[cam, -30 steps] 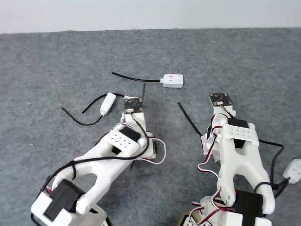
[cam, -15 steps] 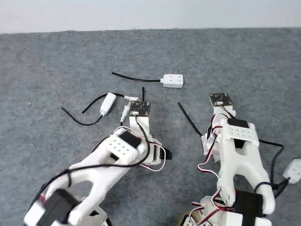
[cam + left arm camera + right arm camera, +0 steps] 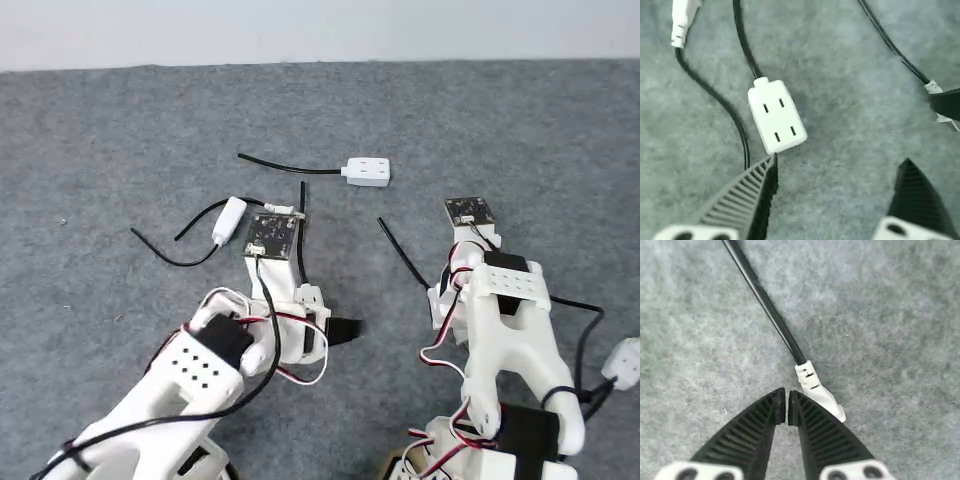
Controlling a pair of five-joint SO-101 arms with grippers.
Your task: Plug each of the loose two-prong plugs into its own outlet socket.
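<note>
The left fingers (image 3: 750, 192) are spread wide above the socket (image 3: 776, 122), probably lining up a grasp; from above it lies hidden under that arm. The right fingers (image 3: 760, 432) are pressed together, empty, with a plug (image 3: 819, 395) just beside them, awaiting pickup.

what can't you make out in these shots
Right wrist view: the plug, its prong end behind a finger of the shut right tool.
Left wrist view: a second plug, cut off by the edge, prongs unseen.
High view: the outlet at the right edge, cut off, slots too small to tell.
High view: the cord, its end under the right arm.
</note>
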